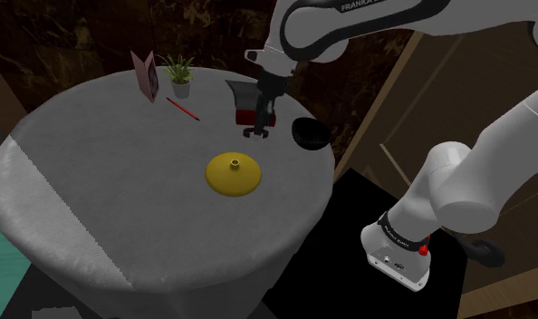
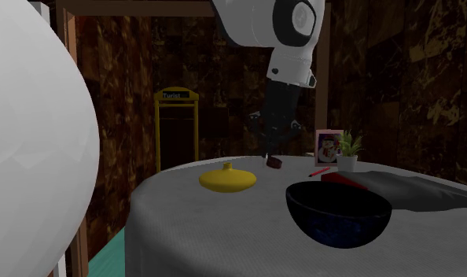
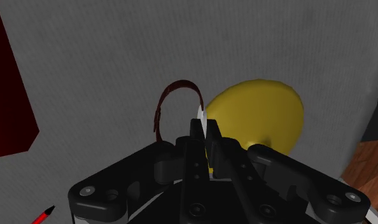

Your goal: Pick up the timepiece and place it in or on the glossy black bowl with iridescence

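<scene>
The gripper is clamped on the timepiece, its two fingers pinched nearly together on a thin pale edge while the dark red strap loops out just beyond the tips. In the second exterior view the timepiece hangs at the fingertips low over the grey table. It sits between the yellow domed lid and the glossy black bowl, apart from both.
</scene>
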Controlling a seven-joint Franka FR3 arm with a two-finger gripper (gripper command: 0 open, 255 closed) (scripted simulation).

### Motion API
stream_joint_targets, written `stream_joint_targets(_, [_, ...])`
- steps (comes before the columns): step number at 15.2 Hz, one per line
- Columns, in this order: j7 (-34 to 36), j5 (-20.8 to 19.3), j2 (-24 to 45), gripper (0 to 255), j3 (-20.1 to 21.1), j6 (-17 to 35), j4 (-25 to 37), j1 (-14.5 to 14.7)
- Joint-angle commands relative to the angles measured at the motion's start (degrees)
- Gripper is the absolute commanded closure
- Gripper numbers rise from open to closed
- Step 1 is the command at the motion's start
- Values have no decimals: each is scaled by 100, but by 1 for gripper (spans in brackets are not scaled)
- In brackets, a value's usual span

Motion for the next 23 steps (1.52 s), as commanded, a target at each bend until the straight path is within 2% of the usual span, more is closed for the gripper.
stream_joint_targets(1, [36,-31,-39,255,-9,-153,113,-11])
stream_joint_targets(18, [378,-205,-359,255,-24,-1394,1073,-43])
stream_joint_targets(23, [-98,-380,-998,255,-366,-1693,610,-310])
